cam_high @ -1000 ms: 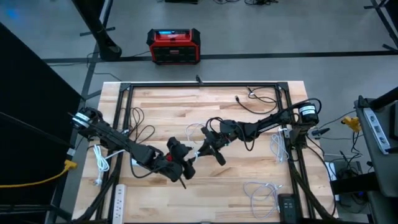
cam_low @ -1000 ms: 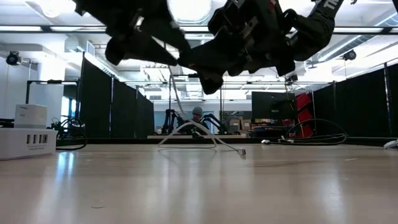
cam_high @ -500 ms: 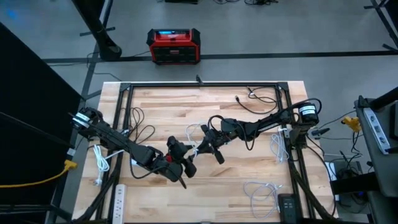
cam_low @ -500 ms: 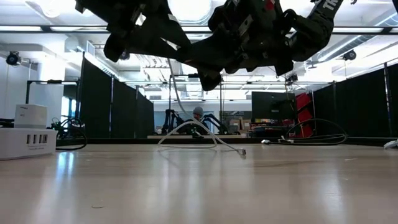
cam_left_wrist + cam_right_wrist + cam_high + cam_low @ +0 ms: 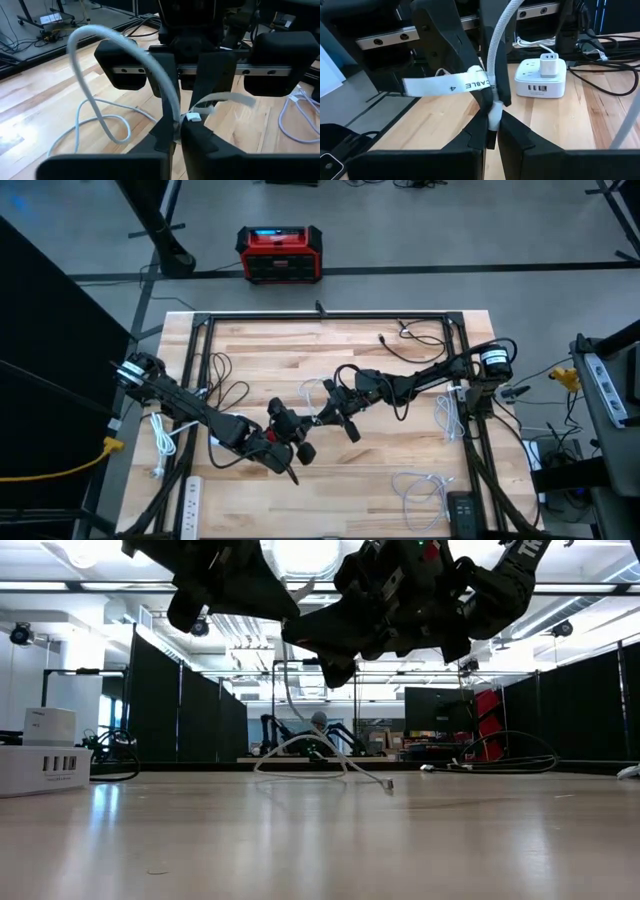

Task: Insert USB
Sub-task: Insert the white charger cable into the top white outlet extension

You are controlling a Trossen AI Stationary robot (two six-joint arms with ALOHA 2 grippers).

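Both arms meet over the middle of the wooden table (image 5: 420, 450), a little below centre in the high view. The left gripper (image 5: 297, 442) reaches in from the lower left and the right gripper (image 5: 333, 416) from the right; their tips sit just beside each other. Each is clenched on the same white USB cable (image 5: 95, 107): in the left wrist view the dark fingers (image 5: 200, 142) pinch it near a white label tag (image 5: 220, 98), and in the right wrist view the fingers (image 5: 517, 137) close on the cable's white end, the tag numbered 4 sticking out sideways.

In the low view both grippers hang high in the frame, well above the tabletop, with the cable drooping in a loop to the wood behind them.

A white power strip with a charger (image 5: 541, 77) stands on the table, near the frame's right in the right wrist view. Bare wood lies open along the bottom centre of the high view; loose cables crowd the left edge, and more white cables (image 5: 420, 490) lie at lower right. A black frame rail (image 5: 330, 315) borders the table's top edge.
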